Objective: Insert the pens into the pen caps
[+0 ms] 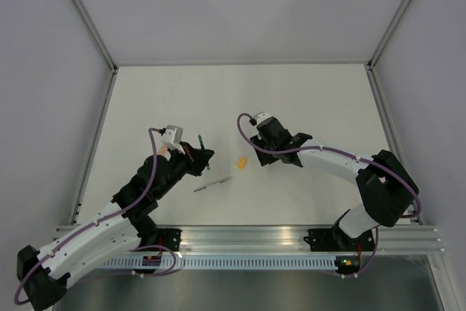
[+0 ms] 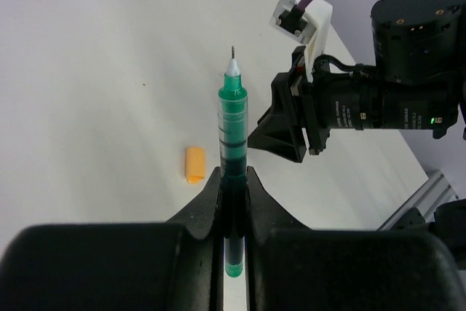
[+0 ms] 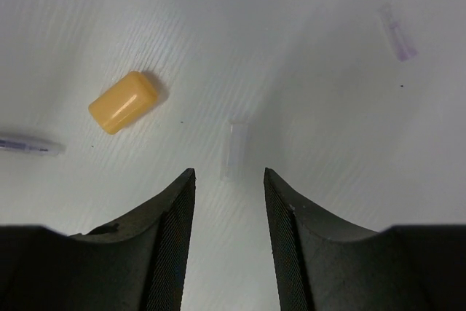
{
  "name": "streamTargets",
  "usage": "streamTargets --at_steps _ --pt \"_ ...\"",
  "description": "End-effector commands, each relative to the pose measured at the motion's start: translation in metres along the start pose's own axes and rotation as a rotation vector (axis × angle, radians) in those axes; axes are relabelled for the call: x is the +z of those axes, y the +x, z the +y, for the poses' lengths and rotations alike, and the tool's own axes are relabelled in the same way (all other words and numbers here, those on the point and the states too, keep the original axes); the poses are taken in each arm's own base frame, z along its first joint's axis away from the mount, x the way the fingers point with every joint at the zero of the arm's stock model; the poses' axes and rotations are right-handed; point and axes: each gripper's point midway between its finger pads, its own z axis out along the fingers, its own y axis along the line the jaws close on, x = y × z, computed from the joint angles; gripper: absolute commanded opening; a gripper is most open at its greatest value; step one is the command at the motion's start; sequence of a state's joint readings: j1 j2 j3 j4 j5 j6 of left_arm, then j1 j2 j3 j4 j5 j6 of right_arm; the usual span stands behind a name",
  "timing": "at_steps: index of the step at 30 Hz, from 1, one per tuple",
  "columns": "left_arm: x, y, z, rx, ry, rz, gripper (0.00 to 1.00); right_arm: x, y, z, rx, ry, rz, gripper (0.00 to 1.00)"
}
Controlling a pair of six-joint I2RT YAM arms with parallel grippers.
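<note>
My left gripper (image 1: 201, 153) is shut on the dark pen with the green end (image 2: 233, 121) and holds it upright above the table, writing tip up; it shows in the top view (image 1: 202, 141) too. My right gripper (image 3: 229, 174) is open and low over the table. A pale, clear pen cap (image 3: 234, 149) lies just ahead of its fingertips, apart from them. The bright orange cap (image 3: 124, 101) lies to the left, between the two grippers (image 1: 242, 162). A second pale cap (image 3: 397, 34) lies at the far right. The grey-silver pen (image 1: 212, 183) lies flat on the table.
The right arm's wrist and camera (image 2: 378, 100) hang close to the right of the held pen's tip. A small orange bit (image 1: 159, 149) shows beside the left wrist; I cannot tell what it is. Metal rails (image 1: 240, 237) run along the table's near edge.
</note>
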State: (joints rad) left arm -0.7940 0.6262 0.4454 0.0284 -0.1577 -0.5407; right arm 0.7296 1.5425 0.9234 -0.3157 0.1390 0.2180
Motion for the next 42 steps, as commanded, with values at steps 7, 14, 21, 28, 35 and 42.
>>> streamTargets --at_steps 7,14,21,28,35,42 --pt "-0.009 -0.014 0.015 0.025 -0.069 -0.082 0.02 0.016 0.003 0.011 -0.065 -0.051 0.044 0.49" --pt "-0.006 -0.012 0.02 0.029 -0.093 -0.077 0.02 0.031 0.011 0.009 -0.067 -0.03 0.093 0.44" --pt "-0.006 -0.013 0.021 0.029 -0.098 -0.078 0.02 0.034 0.019 0.004 -0.067 -0.013 0.131 0.44" --pt "-0.007 -0.014 0.021 0.026 -0.1 -0.084 0.02 0.042 0.026 0.002 -0.059 -0.015 0.165 0.42" --pt "-0.008 -0.015 0.021 0.024 -0.099 -0.089 0.02 0.045 0.032 -0.005 -0.052 0.022 0.191 0.27" --pt "-0.009 -0.015 0.019 0.023 -0.089 -0.09 0.02 0.036 0.028 -0.007 -0.041 0.027 0.172 0.08"
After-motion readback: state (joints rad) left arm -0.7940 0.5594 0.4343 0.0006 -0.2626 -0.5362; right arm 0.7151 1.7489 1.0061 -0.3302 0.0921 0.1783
